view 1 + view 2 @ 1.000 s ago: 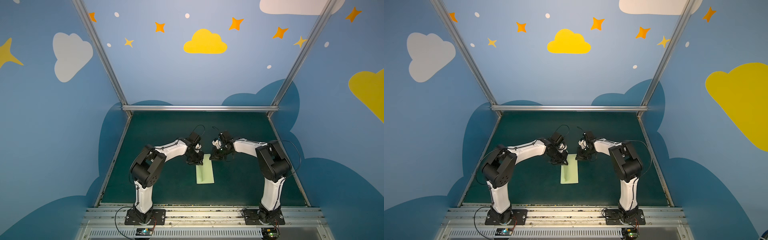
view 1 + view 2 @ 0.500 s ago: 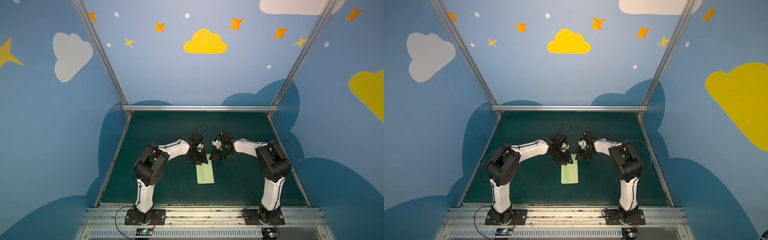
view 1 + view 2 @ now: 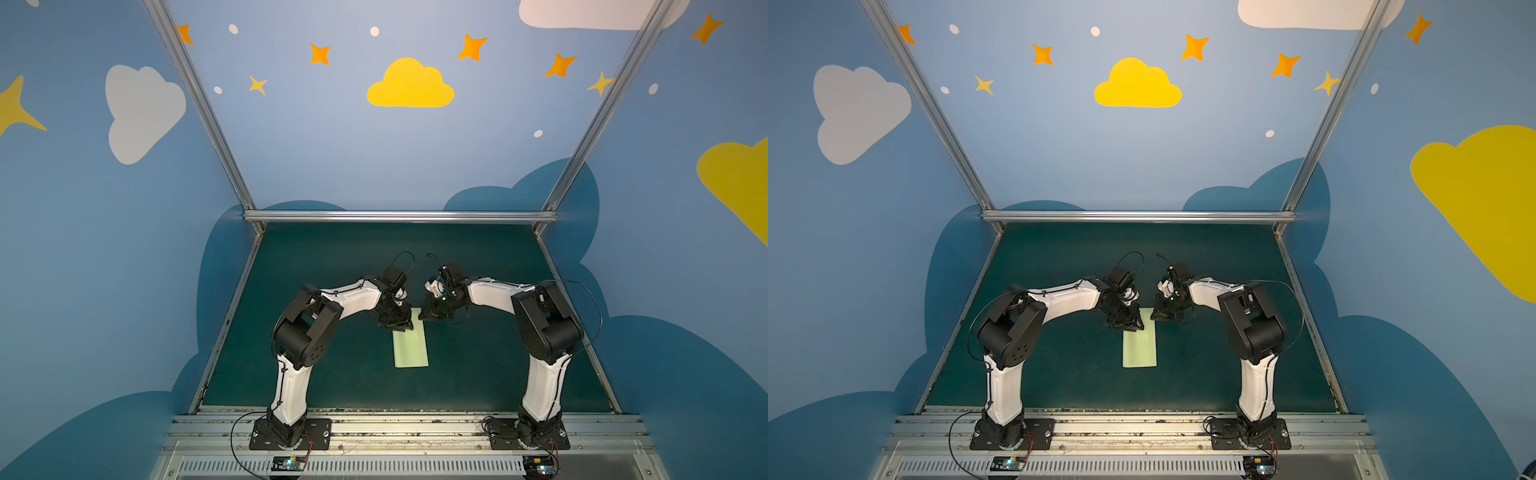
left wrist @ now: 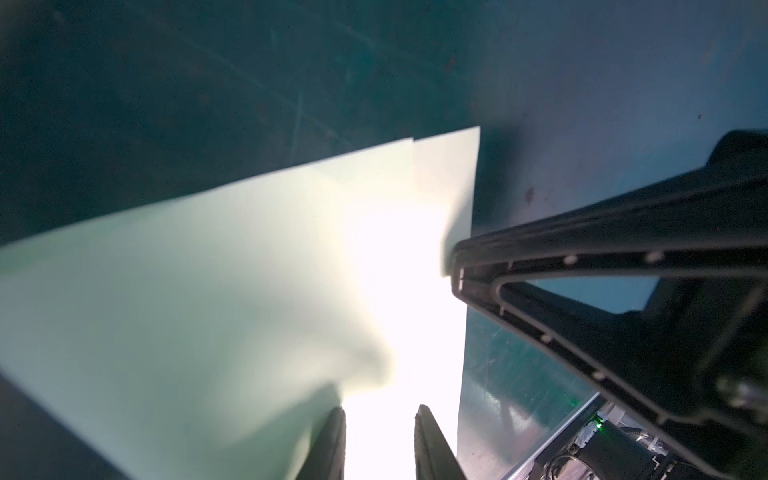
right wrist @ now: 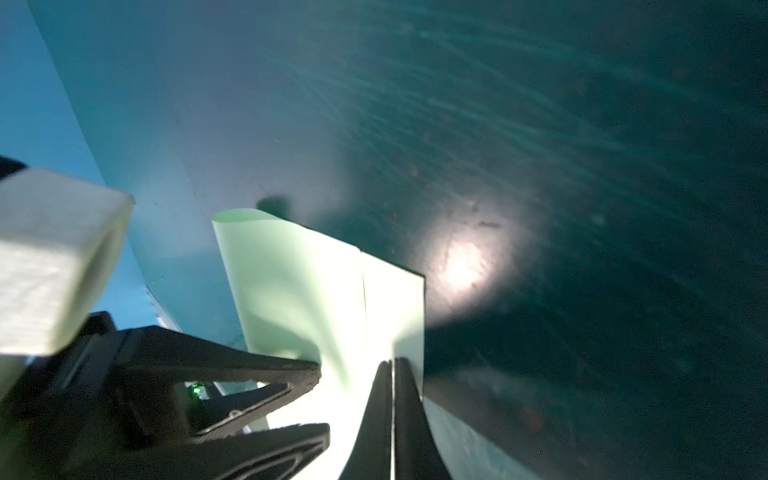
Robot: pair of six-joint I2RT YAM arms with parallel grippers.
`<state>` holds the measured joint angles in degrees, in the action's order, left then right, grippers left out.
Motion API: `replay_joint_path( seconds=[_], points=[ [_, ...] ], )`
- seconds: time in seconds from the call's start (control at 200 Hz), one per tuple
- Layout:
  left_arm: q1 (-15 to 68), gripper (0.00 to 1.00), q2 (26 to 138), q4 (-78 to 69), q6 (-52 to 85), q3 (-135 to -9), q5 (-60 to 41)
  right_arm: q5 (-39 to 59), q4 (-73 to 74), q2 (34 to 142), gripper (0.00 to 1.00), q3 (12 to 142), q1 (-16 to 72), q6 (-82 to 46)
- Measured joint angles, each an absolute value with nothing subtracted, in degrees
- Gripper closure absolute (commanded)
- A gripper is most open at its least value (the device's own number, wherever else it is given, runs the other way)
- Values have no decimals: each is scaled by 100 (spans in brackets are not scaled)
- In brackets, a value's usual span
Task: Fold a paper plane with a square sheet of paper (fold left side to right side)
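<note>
The pale green sheet of paper [image 3: 411, 351] [image 3: 1139, 347] lies on the dark green table, folded in half into a narrow rectangle rather than a plane shape. In the right wrist view its upper layer [image 5: 291, 286] bulges up at the fold and stops short of the lower layer's edge. My left gripper [image 3: 400, 327] [image 4: 380, 409] hovers over the sheet's far left corner. It is open, with only paper below the gap. My right gripper [image 3: 424, 316] [image 5: 392, 361] is shut, its tip down on the far right corner near the edge [image 4: 471, 174].
The dark green table [image 3: 332, 266] is fenced by aluminium rails [image 3: 399, 216] and blue walls at the back and both sides. Both arm bases [image 3: 289, 432] [image 3: 530, 432] stand on the metal front rail. The two grippers sit close together over the sheet's far end.
My left gripper has moved slightly further right over the sheet's far left corner, and its jaws have parted. The right arm has stayed where it was, shut.
</note>
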<state>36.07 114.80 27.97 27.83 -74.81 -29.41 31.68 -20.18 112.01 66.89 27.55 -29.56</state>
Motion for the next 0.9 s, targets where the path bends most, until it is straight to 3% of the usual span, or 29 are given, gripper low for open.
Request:
replay_joint_path(
  seconds=[0.671, 0.901],
  points=[
    [3607, 70, 11483, 2792, 2689, -7476, -2950, 3524, -1839, 11500, 100, 7129, 3033, -3385],
    [3597, 49, 11443, 2886, 2561, -7531, -3055, 3524, -1693, 11611, 100, 6980, 3024, -3422]
  ],
)
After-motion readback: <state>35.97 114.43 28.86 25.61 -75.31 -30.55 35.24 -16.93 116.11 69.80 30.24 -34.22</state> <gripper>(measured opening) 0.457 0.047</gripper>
